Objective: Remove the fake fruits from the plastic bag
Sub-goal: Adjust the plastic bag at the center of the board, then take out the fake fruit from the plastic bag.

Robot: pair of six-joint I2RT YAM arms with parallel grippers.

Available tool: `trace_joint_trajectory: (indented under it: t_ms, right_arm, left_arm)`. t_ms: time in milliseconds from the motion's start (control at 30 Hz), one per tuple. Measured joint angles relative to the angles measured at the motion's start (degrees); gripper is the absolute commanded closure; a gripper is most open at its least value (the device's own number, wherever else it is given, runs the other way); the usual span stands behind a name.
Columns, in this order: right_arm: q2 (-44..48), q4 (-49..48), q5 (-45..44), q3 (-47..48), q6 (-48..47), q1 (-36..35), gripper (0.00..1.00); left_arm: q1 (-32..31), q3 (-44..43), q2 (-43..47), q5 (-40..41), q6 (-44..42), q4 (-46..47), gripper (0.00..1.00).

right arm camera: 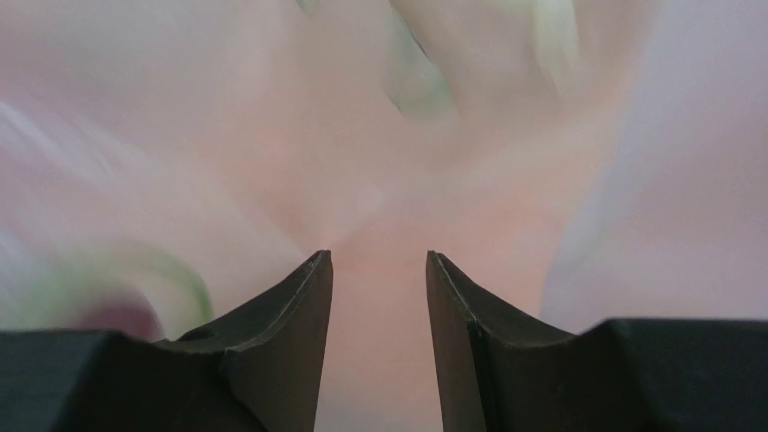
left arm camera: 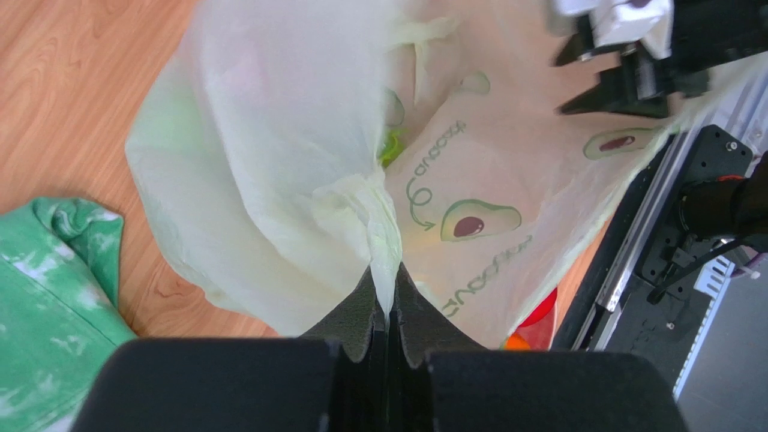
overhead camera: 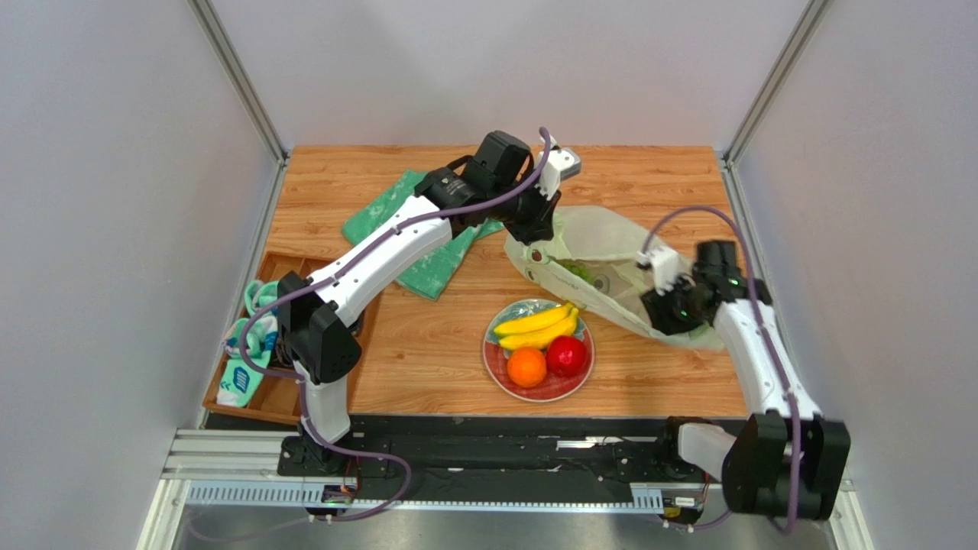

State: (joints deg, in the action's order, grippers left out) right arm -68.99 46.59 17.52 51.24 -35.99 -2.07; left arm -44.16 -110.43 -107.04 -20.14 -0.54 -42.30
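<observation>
The pale plastic bag point(overhead camera: 614, 243) with avocado prints lies at the right of the table, its near edge lifted. My left gripper point(overhead camera: 533, 233) is shut on a gathered fold of that bag point(left arm camera: 297, 162), the fingertips point(left arm camera: 388, 286) pinching the film. Something green point(overhead camera: 580, 273) shows inside the bag's mouth point(left arm camera: 389, 148). My right gripper point(overhead camera: 669, 305) is at the bag's right side; in its own view the jaws point(right arm camera: 379, 261) stand apart with only blurred film point(right arm camera: 388, 135) beyond them. A banana bunch point(overhead camera: 535, 324), an orange point(overhead camera: 527, 367) and a red fruit point(overhead camera: 567, 356) lie on a plate point(overhead camera: 494, 369).
A green-and-white cloth point(overhead camera: 416, 235) lies under the left arm at the back. A wooden tray point(overhead camera: 273, 395) with teal-and-white packets sits at the left edge. A black rail point(overhead camera: 505, 441) runs along the front. Grey walls close in both sides.
</observation>
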Motion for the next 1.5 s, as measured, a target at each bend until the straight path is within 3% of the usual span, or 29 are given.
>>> trace_joint_trajectory:
  t_ms: [100,167,233,367,433,567,700,967,1367,1500]
  right_arm:
    - [9.25,12.26,-2.27,-4.42,-8.57,14.53,0.51]
    - [17.16,19.54,-2.43,-3.96,-17.59,22.84,0.41]
    - [24.74,23.39,-0.79,-2.4,-24.72,25.7,0.34]
    - [31.65,27.96,9.55,2.21,-29.57,24.3,0.37]
    - [28.65,26.47,12.33,2.14,-26.25,19.78,0.42]
    - [13.2,20.57,15.8,3.41,-19.56,13.75,0.41]
    - [-0.48,16.15,17.59,8.83,-16.0,12.0,0.32]
    - [-9.9,8.81,17.64,14.29,-12.81,5.46,0.0]
    - [-25.49,-5.25,7.3,17.68,-3.67,0.42,0.0]
    - [-31.06,-8.94,3.8,20.31,-1.75,-0.17,0.16]
  left_arm:
    - [0.0,-2.19,-0.13,-0.2,0.02,-0.15,1.0]
    - [-0.09,-4.15,-0.13,-1.11,0.13,0.04,1.0]
    - [-0.26,-5.35,-0.13,-2.56,0.31,0.63,1.0]
    - [-0.74,-5.55,-0.81,-4.81,1.16,1.42,1.0]
    - [-1.01,-5.55,-1.88,-5.38,1.44,1.38,1.0]
    - [-1.22,-5.55,-3.87,-4.81,1.53,0.98,1.0]
    - [-1.25,-5.55,-4.2,-3.63,1.55,0.85,1.0]
    - [-1.2,-5.55,-4.2,-2.91,1.49,0.9,1.0]
    - [-1.22,-5.42,-4.2,-3.58,1.44,0.94,1.0]
    - [-1.22,-5.38,-4.2,-4.02,1.46,0.94,1.0]
